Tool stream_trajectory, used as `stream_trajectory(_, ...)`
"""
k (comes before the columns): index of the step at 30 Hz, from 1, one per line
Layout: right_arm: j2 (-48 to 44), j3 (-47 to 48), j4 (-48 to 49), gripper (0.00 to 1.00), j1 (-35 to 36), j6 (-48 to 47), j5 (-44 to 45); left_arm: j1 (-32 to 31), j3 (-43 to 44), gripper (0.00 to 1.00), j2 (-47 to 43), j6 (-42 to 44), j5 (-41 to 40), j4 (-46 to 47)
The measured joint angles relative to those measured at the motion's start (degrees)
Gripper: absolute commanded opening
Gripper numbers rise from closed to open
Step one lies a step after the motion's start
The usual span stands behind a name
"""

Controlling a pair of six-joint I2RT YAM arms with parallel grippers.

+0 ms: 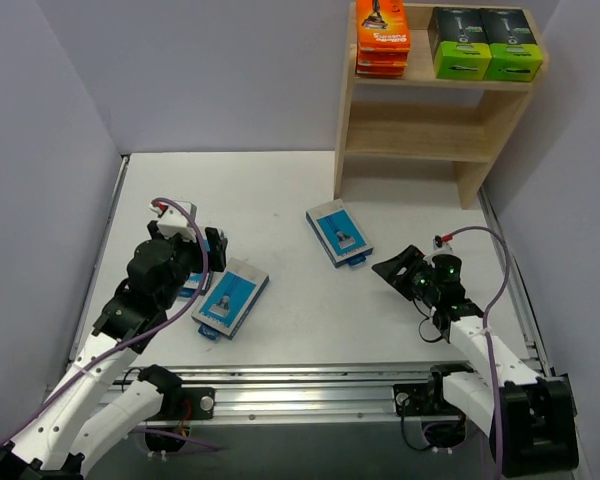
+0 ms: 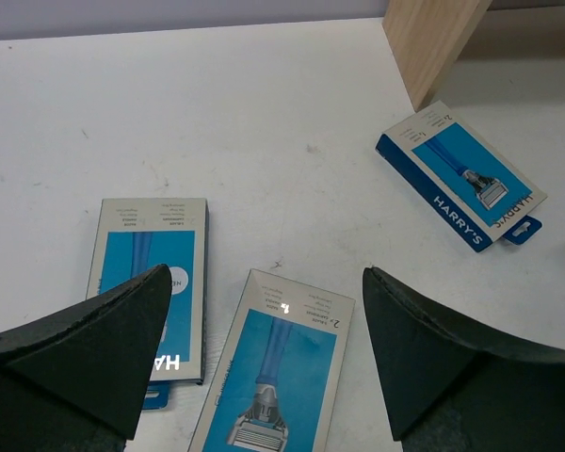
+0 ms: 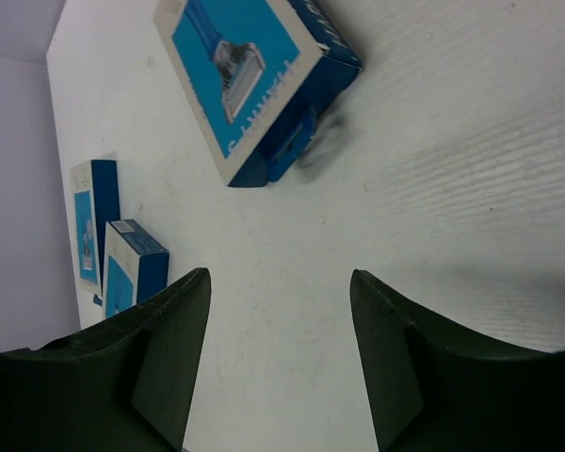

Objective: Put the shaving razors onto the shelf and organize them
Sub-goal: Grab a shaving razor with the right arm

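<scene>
**Five packs on the shelf, three blue on the table, both grippers empty**

- Table (image 1: pixel 280 190): white top, shelf at its far right corner.
- Shelf (image 1: pixel 420 130): the top tier carries the orange packs (image 1: pixel 382 35) stacked at the left. The two black boxes (image 1: pixel 485 42) stand side by side at the right, lime ends toward the camera.
- Left gripper (image 2: pixel 266 273): jaws spread wide, nothing between them. It sits above two blue cards at the table's left.
- Right gripper (image 3: pixel 281 278): jaws parted and released, low over bare table. It is near the centre blue card but apart from it.
- Centre blue card (image 1: pixel 338 234): flat and skewed, near the shelf's foot.
- Middle blue card (image 1: pixel 231 297): flat, left of centre.
- Left blue card (image 2: pixel 151 273): flat, just beside the middle one. The left arm partly hides it in the top view.
</scene>
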Motion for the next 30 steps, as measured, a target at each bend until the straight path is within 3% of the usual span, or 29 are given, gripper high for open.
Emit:
stream_trajectory(9,13.0,-2.6,12.2,0.59,0.0,3.6,1.9,5.8,0.0,0.94,0.0,-2.0,7.3,0.0)
stream_trajectory(10,14.5,-2.6,13.7,0.59,0.0,3.7,1.9,6.1,0.1,0.99,0.1,-2.2,8.0,0.0)
stream_trajectory(11,16.0,-2.6,15.2,0.59,0.0,3.8,1.9,6.4,0.2,0.94,0.2,-2.3,8.6,-0.1)
stream_trajectory(30,35.9,3.8,31.0,0.57,3.3,6.4,2.4,6.7,0.6,0.94,1.3,-3.0,12.3,-0.8)
